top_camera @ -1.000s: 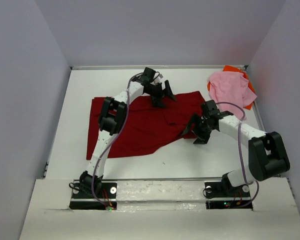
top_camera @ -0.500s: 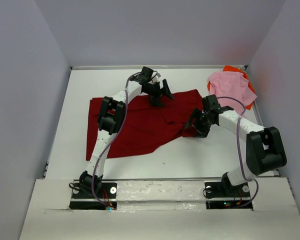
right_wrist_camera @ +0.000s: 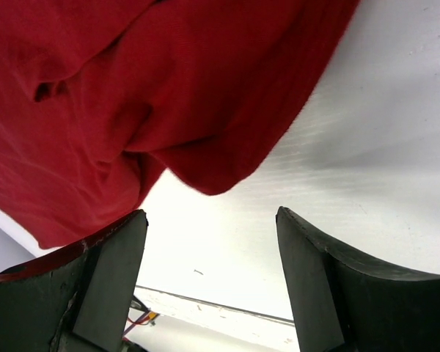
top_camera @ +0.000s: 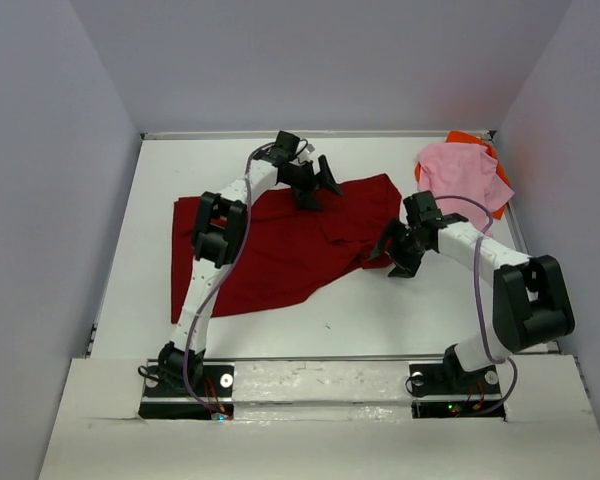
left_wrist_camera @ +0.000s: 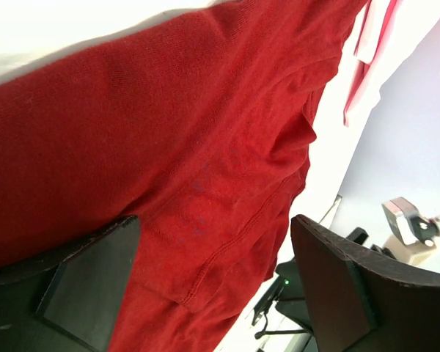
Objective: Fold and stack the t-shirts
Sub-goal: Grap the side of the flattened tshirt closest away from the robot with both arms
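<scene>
The dark red t-shirt [top_camera: 280,245] lies spread and rumpled on the white table [top_camera: 380,310]. It fills the left wrist view [left_wrist_camera: 169,132] and shows in the right wrist view [right_wrist_camera: 169,81]. My left gripper [top_camera: 316,184] is open over the shirt's far edge, its jaws wide apart with a hemmed fold between them. My right gripper [top_camera: 390,255] is open beside the shirt's right corner, with bare table between its jaws. The light pink t-shirt [top_camera: 462,177] lies crumpled at the far right on the bright orange t-shirt [top_camera: 470,139], which is mostly hidden.
Grey walls [top_camera: 60,200] close in the table on the left, back and right. The arm bases [top_camera: 185,380] sit on the white near ledge. Bare table lies in front of the red shirt and along the far edge.
My left gripper has moved a little further back and left over the shirt's far edge. My right gripper has moved slightly back toward the shirt's right corner. The shirt has shifted a little leftward.
</scene>
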You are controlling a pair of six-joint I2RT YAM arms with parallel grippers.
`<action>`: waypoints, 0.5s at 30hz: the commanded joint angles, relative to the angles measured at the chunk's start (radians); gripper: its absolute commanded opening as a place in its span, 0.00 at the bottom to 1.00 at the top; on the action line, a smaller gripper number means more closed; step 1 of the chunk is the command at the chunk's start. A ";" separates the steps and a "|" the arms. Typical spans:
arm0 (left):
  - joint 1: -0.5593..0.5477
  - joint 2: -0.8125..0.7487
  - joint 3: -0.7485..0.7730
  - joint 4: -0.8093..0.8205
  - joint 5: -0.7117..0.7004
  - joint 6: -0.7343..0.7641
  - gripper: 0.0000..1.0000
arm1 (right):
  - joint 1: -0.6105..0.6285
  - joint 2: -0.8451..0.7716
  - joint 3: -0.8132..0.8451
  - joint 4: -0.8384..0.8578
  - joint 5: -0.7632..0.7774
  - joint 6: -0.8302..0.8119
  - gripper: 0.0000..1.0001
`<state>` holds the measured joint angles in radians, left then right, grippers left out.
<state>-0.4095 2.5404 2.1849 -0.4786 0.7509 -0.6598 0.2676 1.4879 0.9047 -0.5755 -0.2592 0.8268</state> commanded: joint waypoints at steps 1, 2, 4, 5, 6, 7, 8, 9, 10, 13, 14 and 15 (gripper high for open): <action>0.031 0.012 0.018 -0.031 -0.022 0.011 0.99 | -0.007 0.083 0.048 0.031 0.014 -0.002 0.76; 0.038 0.012 0.019 -0.035 -0.024 0.012 0.99 | -0.007 0.103 0.080 0.038 0.020 -0.005 0.76; 0.047 0.006 0.015 -0.040 -0.030 0.015 0.99 | -0.007 0.153 0.112 0.048 0.031 -0.014 0.74; 0.051 0.003 0.012 -0.037 -0.031 0.015 0.99 | -0.007 0.173 0.131 0.048 0.034 -0.017 0.74; 0.057 -0.003 0.007 -0.034 -0.030 0.015 0.99 | -0.007 0.195 0.161 0.049 0.029 -0.020 0.73; 0.060 -0.005 0.006 -0.034 -0.030 0.015 0.99 | -0.007 0.234 0.175 0.054 0.023 -0.020 0.73; 0.061 -0.006 0.006 -0.034 -0.028 0.015 0.99 | -0.007 0.248 0.184 0.058 0.028 -0.017 0.73; 0.067 -0.006 0.007 -0.035 -0.027 0.015 0.99 | -0.007 0.253 0.189 0.071 0.032 -0.014 0.72; 0.069 -0.008 0.007 -0.037 -0.027 0.015 0.99 | -0.007 0.258 0.194 0.081 0.055 -0.014 0.71; 0.074 -0.011 0.007 -0.038 -0.027 0.020 0.99 | -0.007 0.281 0.232 0.077 0.061 -0.029 0.71; 0.075 -0.011 0.004 -0.041 -0.027 0.022 0.99 | -0.007 0.296 0.240 0.075 0.058 -0.031 0.70; 0.075 -0.012 0.003 -0.040 -0.028 0.022 0.99 | -0.007 0.301 0.246 0.074 0.061 -0.029 0.69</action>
<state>-0.3443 2.5404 2.1849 -0.4801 0.7498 -0.6598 0.2676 1.7718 1.0977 -0.5388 -0.2337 0.8139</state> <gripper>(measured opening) 0.989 0.700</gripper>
